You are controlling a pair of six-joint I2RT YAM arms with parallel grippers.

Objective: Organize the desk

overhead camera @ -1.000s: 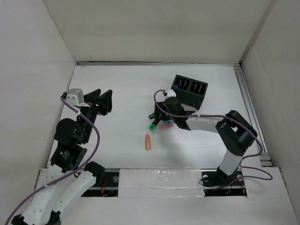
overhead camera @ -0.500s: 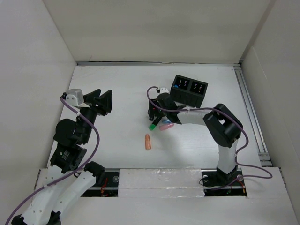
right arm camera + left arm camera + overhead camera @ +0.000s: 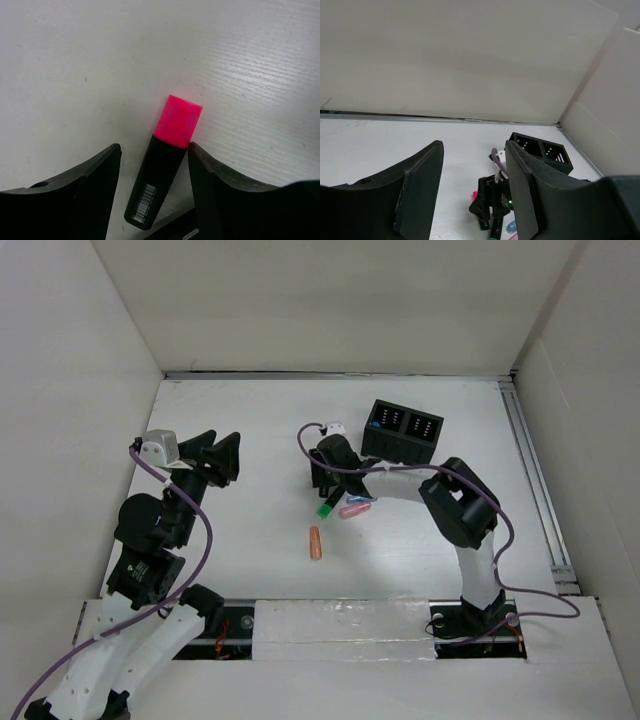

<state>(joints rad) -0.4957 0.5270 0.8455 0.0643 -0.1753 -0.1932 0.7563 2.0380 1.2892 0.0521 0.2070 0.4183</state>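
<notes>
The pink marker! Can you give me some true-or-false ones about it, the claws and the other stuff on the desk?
1. The pink-capped marker lies between the fingers of the right claw. True.
2. The right claw holds that marker up in the air. False: it lies flat on the desk, and the claw is open around it.
3. The left claw holds the orange thing. False: the left claw is open and empty, and the orange thing lies on the desk.
4. The black box stands on the desk. True.
5. The green-capped marker is inside the black box. False: it lies on the desk outside it.
</notes>
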